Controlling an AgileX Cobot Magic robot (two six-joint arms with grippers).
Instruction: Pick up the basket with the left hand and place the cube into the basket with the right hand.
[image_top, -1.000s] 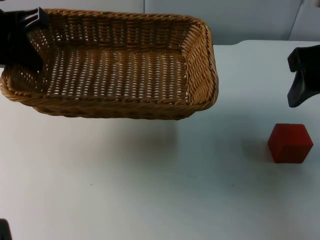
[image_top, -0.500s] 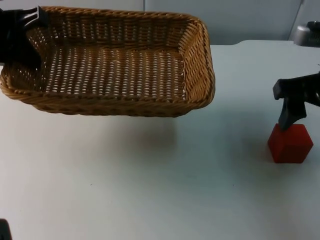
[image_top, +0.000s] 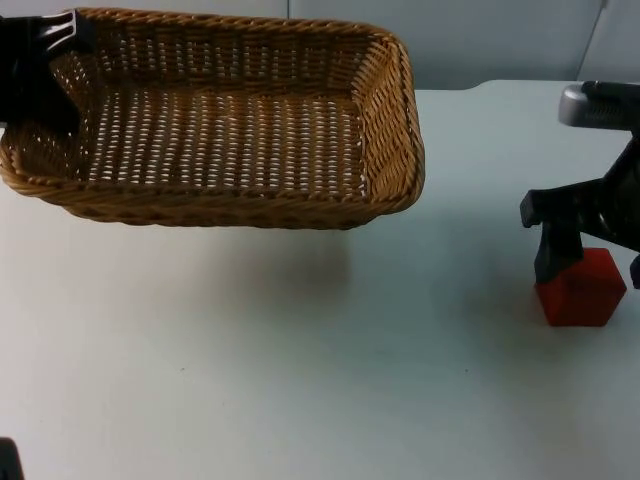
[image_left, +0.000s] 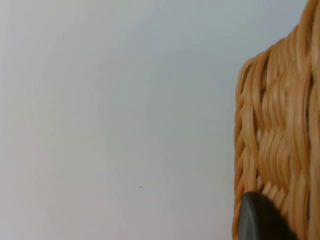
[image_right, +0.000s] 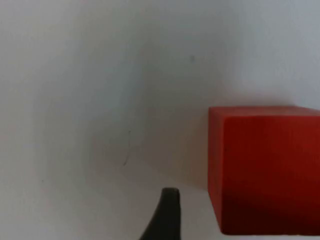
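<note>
The brown wicker basket (image_top: 230, 130) hangs above the table at the upper left, with its shadow on the white surface below. My left gripper (image_top: 52, 62) is shut on the basket's left rim; in the left wrist view a black fingertip (image_left: 257, 220) presses against the woven wall (image_left: 275, 135). The red cube (image_top: 582, 290) rests on the table at the right. My right gripper (image_top: 596, 262) is open and low over the cube, one finger (image_top: 555, 252) at its left side. In the right wrist view a fingertip (image_right: 167, 215) stands just beside the cube (image_right: 265, 170), with a small gap between them.
The white table (image_top: 300, 370) spreads open in front of the basket and between basket and cube. The grey partition wall (image_top: 490, 40) closes the back. The cube lies close to the right border of the top view.
My right gripper has come down and leftward from above the cube until its fingers straddle it. The basket has risen slightly in my left gripper.
</note>
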